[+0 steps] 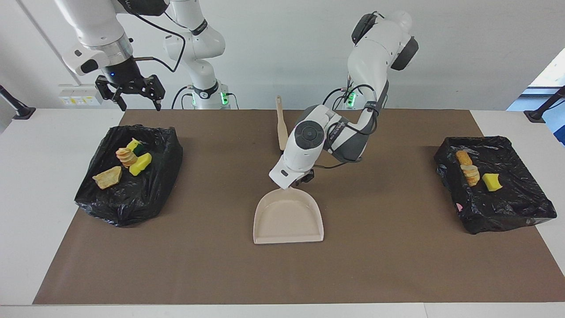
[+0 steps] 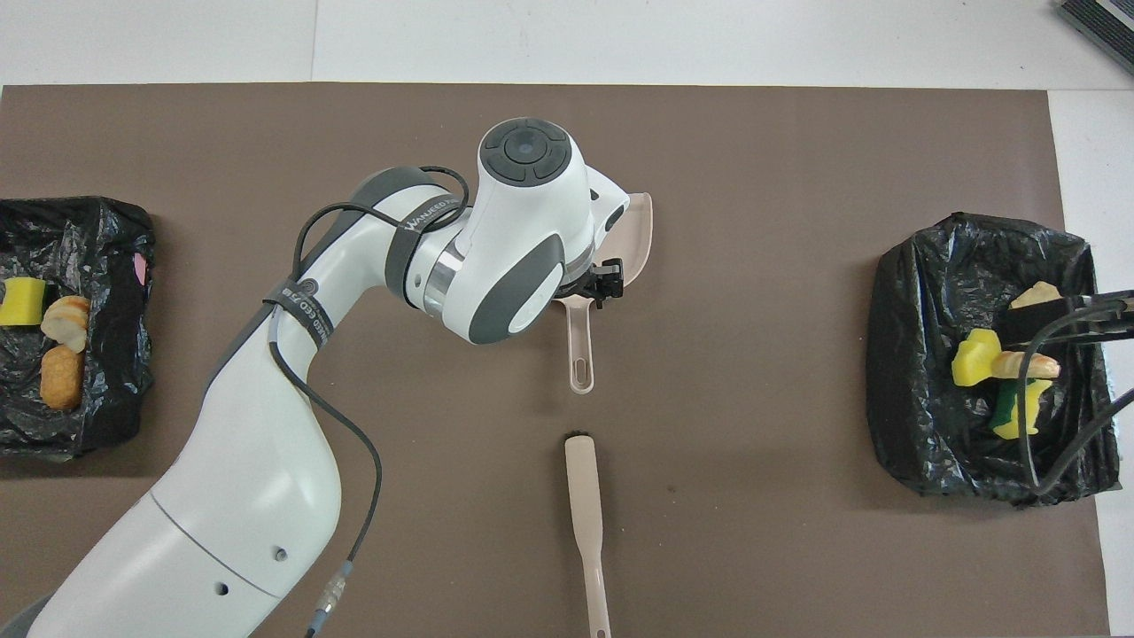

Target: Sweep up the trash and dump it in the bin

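Surface: white counter under a brown paper mat, pale wall at the robots' end.
Trash: small torn yellow sponge and tan-orange bread-like scraps lie inside two black-bag-lined bins, one at each end; none on the mat.
Handling: scraps look light, soft, squashy; likely better scooped than pinched.
Dustpan: beige plastic dustpan flat mid-mat; stiff, best taken by its thin handle.
Brush: beige hand brush nearer the robots.
Left pincer: over the handle root, fingers apart, not clamped.
Right pincer: waits raised near its bin, fingers apart, empty.
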`<state>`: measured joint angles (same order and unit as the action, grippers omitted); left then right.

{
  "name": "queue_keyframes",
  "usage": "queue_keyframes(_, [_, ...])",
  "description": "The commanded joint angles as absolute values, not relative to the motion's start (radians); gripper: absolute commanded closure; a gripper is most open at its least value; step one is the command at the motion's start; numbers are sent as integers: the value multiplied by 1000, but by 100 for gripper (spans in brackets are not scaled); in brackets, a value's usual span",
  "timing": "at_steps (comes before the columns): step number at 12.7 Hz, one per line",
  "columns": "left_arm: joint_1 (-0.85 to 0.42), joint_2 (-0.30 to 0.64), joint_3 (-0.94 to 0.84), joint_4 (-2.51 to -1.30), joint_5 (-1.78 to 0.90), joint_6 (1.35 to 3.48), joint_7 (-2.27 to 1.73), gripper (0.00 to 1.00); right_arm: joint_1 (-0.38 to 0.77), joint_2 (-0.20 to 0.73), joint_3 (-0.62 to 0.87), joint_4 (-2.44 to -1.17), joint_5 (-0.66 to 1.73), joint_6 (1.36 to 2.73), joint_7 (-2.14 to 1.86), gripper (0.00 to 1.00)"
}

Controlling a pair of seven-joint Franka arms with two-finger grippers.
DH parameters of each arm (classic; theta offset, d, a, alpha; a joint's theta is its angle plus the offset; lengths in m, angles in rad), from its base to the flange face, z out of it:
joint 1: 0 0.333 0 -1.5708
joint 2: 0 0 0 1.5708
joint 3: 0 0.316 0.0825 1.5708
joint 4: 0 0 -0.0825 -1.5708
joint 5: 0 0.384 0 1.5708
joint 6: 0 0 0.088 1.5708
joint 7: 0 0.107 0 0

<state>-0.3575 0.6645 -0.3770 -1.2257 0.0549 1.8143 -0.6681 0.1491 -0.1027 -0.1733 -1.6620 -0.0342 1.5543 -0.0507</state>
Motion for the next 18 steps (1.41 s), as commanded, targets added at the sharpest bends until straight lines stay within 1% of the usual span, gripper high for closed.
queue_keyframes(1, [-313,493,-371,-1386,61,1826,-649,0,135,-98,-172,-1661,-17,1569,-80,0])
queue_keyframes(4, [-310,399,-324,-1452,61,1815,-638,0,137,-98,-167,-1661,-17,1560,-83,0])
queue_keyframes(7, [-302,231,-232,-1581,58,1816,-487,0,137,-98,-167,-1661,-17,1560,-83,0])
queue_keyframes(8, [-287,171,-212,-1613,58,1803,-436,0,137,-98,-167,-1661,-17,1560,-83,0])
queue_keyframes(9, [-267,132,-201,-1620,58,1763,-390,0,137,-98,-167,-1661,-17,1560,-83,0])
queue_keyframes(11, [-229,88,-158,-1597,54,1665,-274,0,137,-98,-167,-1661,-17,1560,-83,0])
queue_keyframes(14, [-224,19,-39,-1553,11,1540,-94,0,137,-98,-167,-1661,-17,1560,-83,0])
queue_keyframes(16, [-221,6,44,-1485,-34,1447,21,0,137,-98,-167,-1661,-17,1560,-83,0])
queue_keyframes(18, [-164,12,42,-1436,-32,1369,96,0,137,-98,-167,-1661,-17,1560,-83,0])
